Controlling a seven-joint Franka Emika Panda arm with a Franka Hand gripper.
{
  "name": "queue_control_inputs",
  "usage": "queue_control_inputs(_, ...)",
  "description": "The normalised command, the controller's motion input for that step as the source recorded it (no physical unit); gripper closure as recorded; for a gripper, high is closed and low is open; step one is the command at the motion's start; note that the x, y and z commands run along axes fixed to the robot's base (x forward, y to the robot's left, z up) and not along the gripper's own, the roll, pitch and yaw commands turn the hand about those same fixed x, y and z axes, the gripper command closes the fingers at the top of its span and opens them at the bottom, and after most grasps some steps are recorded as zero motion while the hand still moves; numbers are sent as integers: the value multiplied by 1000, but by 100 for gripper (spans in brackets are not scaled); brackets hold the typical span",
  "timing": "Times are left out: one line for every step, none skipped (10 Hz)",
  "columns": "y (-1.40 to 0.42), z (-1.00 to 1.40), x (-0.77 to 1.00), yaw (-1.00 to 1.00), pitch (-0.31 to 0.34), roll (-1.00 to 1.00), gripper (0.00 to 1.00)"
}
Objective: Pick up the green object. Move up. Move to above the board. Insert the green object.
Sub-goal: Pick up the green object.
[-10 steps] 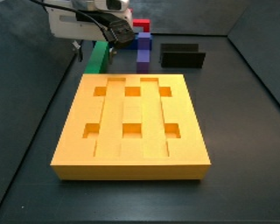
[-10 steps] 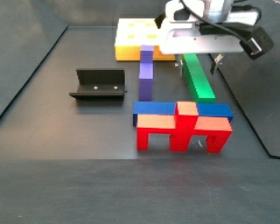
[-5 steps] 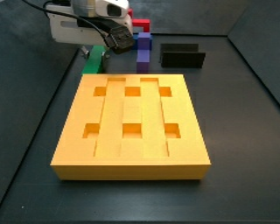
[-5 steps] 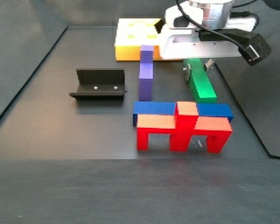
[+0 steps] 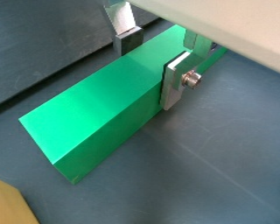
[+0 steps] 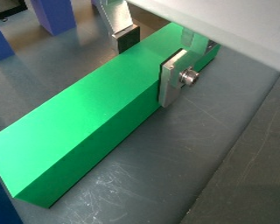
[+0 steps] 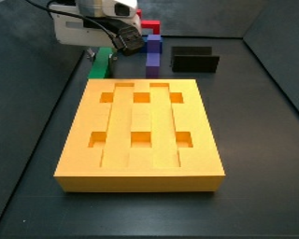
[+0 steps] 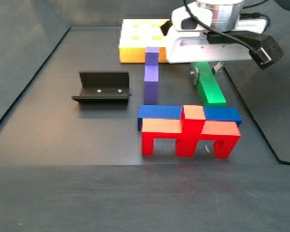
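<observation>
Green object (image 5: 101, 118) lies on floor between gripper (image 5: 154, 59) fingers, plates flanking sides.

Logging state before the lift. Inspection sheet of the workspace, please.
Surface: dark floor, lightly scuffed, walled.
Job's things: green object lying flat on the floor; board flat, recesses empty.
Clutter: purple bar, blue bar, red block, fixture.
Grippers: hand low over the green object near its middle, fingers straddling its sides; contact cannot be told.
Cables: black cable looping at the wrist.
Surroundings: dark walls, nothing else seen.
</observation>
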Motion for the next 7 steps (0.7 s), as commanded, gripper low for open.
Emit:
queue_control_inputs(0, 0, 0, 0, 0, 0, 100)
queue_control_inputs(0, 0, 0, 0, 0, 0, 100)
queue_control_inputs(0, 0, 0, 0, 0, 0, 100)
queue_control_inputs(0, 0, 0, 0, 0, 0, 100)
queue_control_inputs(0, 0, 0, 0, 0, 0, 100)
queue_control_inputs(0, 0, 0, 0, 0, 0, 100)
queue_control_inputs(0, 0, 0, 0, 0, 0, 100)
